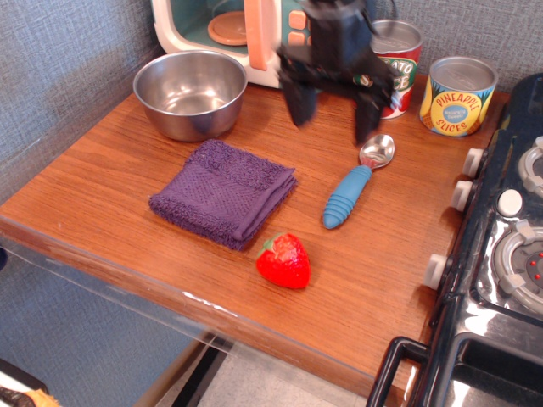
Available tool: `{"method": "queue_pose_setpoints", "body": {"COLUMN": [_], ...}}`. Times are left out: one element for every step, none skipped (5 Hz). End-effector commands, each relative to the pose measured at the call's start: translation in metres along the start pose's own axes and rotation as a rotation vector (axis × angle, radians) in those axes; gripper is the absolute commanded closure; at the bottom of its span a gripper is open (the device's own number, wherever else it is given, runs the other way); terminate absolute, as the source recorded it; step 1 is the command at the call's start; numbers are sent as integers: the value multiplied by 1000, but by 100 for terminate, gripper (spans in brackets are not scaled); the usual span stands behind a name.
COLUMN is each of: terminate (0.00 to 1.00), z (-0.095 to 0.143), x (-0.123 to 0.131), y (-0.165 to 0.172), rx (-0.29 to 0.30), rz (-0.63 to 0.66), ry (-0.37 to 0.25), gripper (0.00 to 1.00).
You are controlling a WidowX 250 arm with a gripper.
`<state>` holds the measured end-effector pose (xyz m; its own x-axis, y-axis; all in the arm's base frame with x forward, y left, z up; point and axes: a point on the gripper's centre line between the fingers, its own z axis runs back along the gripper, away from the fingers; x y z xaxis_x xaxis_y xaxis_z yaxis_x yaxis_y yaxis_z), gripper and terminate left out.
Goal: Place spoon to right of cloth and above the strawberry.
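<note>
The spoon (354, 186) lies flat on the wooden table, its blue ribbed handle pointing toward the front left and its silver bowl toward the back right. It sits to the right of the dark purple cloth (225, 192) and behind the red strawberry (284, 260). My gripper (333, 112) is open and empty. It hangs above the table, behind and a little left of the spoon, with its fingers spread wide and blurred by motion.
A steel bowl (190, 91) stands at the back left. A toy microwave (254, 34) is behind it. Two cans (458, 95) stand at the back right. A black toy stove (501, 246) borders the right side. The table's front edge runs close to the strawberry.
</note>
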<state>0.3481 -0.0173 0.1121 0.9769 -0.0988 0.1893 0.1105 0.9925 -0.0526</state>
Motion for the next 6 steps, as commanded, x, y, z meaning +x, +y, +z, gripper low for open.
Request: {"method": "queue_pose_setpoints", "body": {"terminate": [0,0,0,0,0,100], "z": [43,44,45,45,45,45], "x": [-36,-47,-53,-53,-53,-53], "y": [40,53,61,68,68,68], "rx": [72,83,60,4,4,4], "rz": [33,56,66,-3,-3,-3], "ry": [-62,-53,-35,35,35,35], "gripper": [0,0,0,0,0,0]}}
